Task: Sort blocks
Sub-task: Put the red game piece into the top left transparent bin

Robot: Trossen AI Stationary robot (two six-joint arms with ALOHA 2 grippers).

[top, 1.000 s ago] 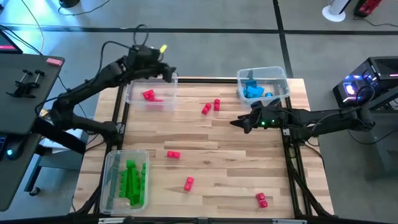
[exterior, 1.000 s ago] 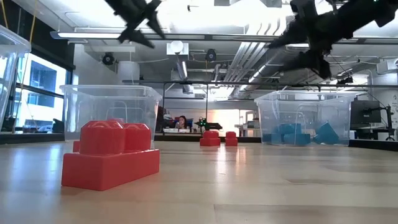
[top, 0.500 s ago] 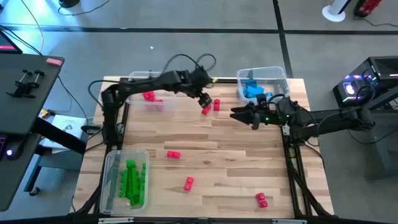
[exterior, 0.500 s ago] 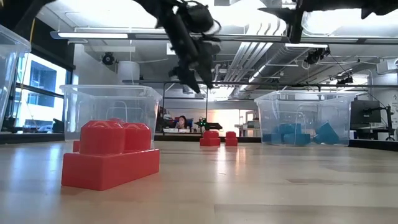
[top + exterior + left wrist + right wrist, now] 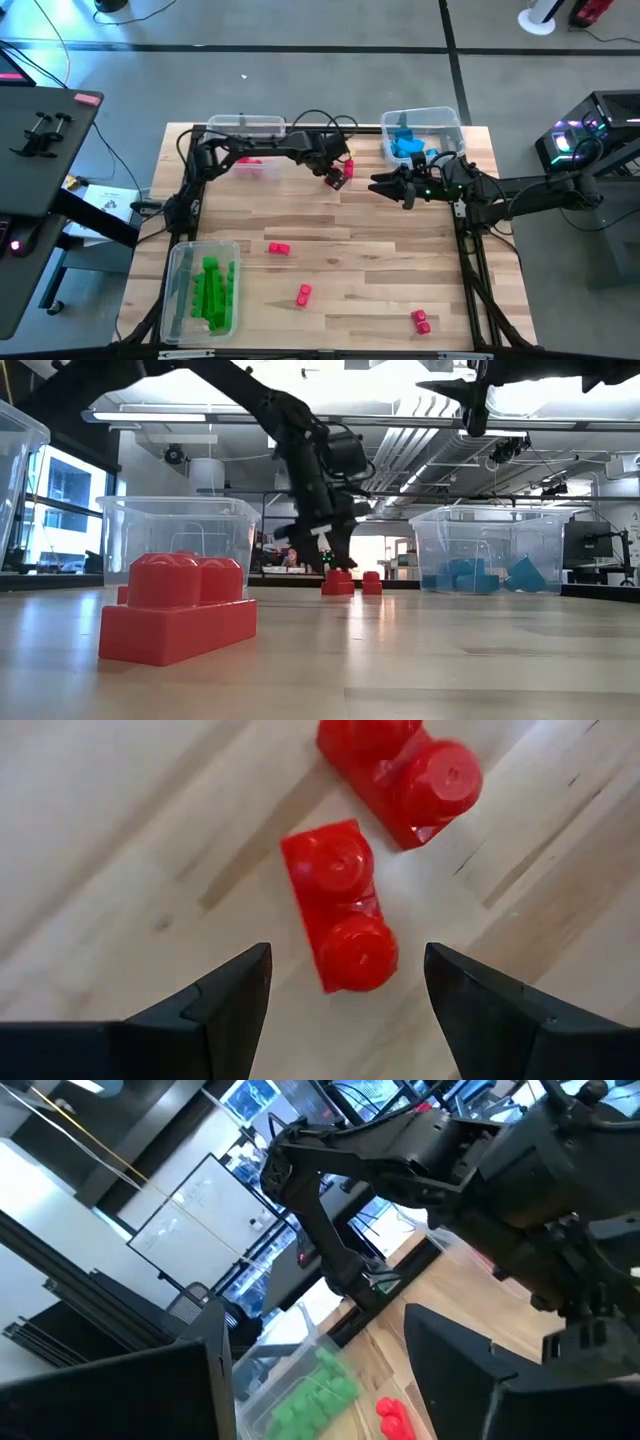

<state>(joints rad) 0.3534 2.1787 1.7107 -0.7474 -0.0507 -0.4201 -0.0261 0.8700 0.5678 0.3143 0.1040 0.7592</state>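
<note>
Two red two-stud blocks lie flat on the table's far middle; the low view shows them side by side. My left gripper hovers just above them, pointing down and open. In the left wrist view its fingers stand on either side of the nearer block without touching it, and the second block lies just beyond. My right gripper waits open in the air, right of these blocks and in front of the blue bin.
Three clear bins stand on the table: red blocks at far left, blue blocks at far right, green blocks at near left. Loose red blocks lie mid-table, nearer and near right. Bare wood lies between them.
My left arm has swung from above the red bin toward the table's right, then come down over the two red blocks in the far middle. My right gripper has risen a little and shifted slightly toward the far edge, then held still. No block has moved.
</note>
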